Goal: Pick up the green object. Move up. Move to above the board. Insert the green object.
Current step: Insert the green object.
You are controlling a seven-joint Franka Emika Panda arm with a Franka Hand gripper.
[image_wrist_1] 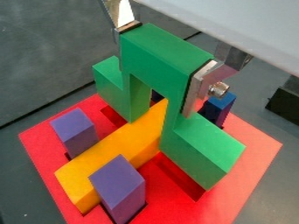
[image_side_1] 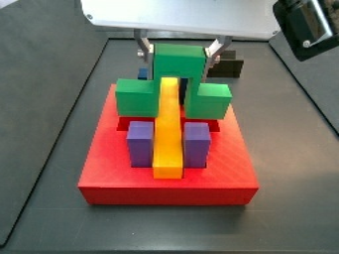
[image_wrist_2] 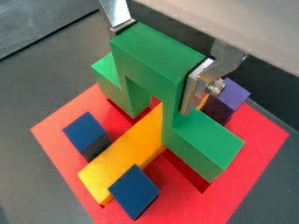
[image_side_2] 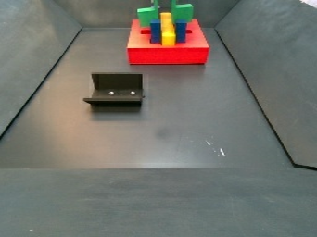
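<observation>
The green object (image_wrist_1: pixel 163 61) is an arch that straddles the long yellow bar (image_wrist_1: pixel 122 149) on the red board (image_wrist_1: pixel 263 166). Its two side cubes hang above the board on either side of the bar. My gripper (image_wrist_1: pixel 163 51) is shut on the raised centre cube, with a silver finger (image_wrist_1: pixel 205 83) flat against each side. The same grip shows in a wrist view (image_wrist_2: pixel 158 51) and in a side view (image_side_1: pixel 179 48). In both side views the green object (image_side_1: pixel 175 89) (image_side_2: pixel 165 14) is held over the board's middle. It is not yet seated.
Two purple blocks (image_side_1: pixel 139 141) (image_side_1: pixel 199 141) flank the yellow bar (image_side_1: pixel 167 129) near the board's front (image_side_1: pixel 166 184). A blue block (image_wrist_1: pixel 219 107) stands behind the green object. A small dark box (image_side_1: pixel 228 69) lies behind the board. The fixture (image_side_2: pixel 115 90) stands on the dark floor, left of centre.
</observation>
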